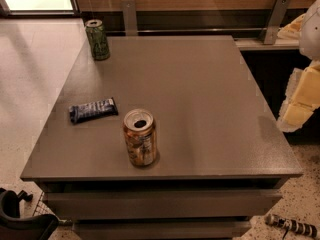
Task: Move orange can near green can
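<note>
Cans sit well apart on a grey table [200,99]. The orange can [140,139] stands upright near the front edge, a little left of the middle. Its silver top shows a dark opening, and nothing inside can be made out through it. The green can [97,39] stands upright at the far left corner, close to the back edge. Its top is silver, and whether it is opened is not clear, nor what it holds.

Between the two, nearer the orange can and off to its left, a dark blue snack bar [93,110] in its wrapper lies flat on the tabletop, touching neither can.

The gripper [300,101] hangs at the right edge of the view, beyond the table's right side and above the floor. It is a pale white and yellowish shape, far from both cans and holding nothing that can be seen. It is fully open.

Below the tabletop the front shows two long drawer-like panels [160,201], both closed. A striped object [292,225] lies on the speckled floor at the lower right.
</note>
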Controlling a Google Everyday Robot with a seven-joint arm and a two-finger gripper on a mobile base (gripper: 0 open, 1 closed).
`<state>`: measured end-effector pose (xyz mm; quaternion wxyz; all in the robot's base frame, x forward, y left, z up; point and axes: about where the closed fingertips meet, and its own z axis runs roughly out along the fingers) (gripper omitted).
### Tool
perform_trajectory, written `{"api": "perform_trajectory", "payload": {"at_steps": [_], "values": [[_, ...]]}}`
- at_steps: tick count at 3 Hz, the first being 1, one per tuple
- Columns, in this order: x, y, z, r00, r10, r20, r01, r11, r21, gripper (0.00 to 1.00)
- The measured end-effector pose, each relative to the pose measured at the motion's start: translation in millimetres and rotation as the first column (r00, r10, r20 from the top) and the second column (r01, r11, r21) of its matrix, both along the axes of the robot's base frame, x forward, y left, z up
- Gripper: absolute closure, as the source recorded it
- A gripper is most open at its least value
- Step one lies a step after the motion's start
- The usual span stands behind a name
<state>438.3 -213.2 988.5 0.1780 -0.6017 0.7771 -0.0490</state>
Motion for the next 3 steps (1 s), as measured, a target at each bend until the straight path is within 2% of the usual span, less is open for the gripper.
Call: {"api": "perform_trajectory", "payload": {"at_steps": [1, 2, 3], "values": [[0.0, 0.0, 0.0, 1.0000, 0.000, 0.000, 0.000, 1.000, 0.000, 0.00], [1.3, 4.2, -4.8, 0.9996, 0.019, 0.022, -0.021, 0.998, 0.060, 0.00], [11.6, -6.6, -37.6, 0.9953, 0.044, 0.087, -0.062, 0.973, 0.222, 0.00]]}}
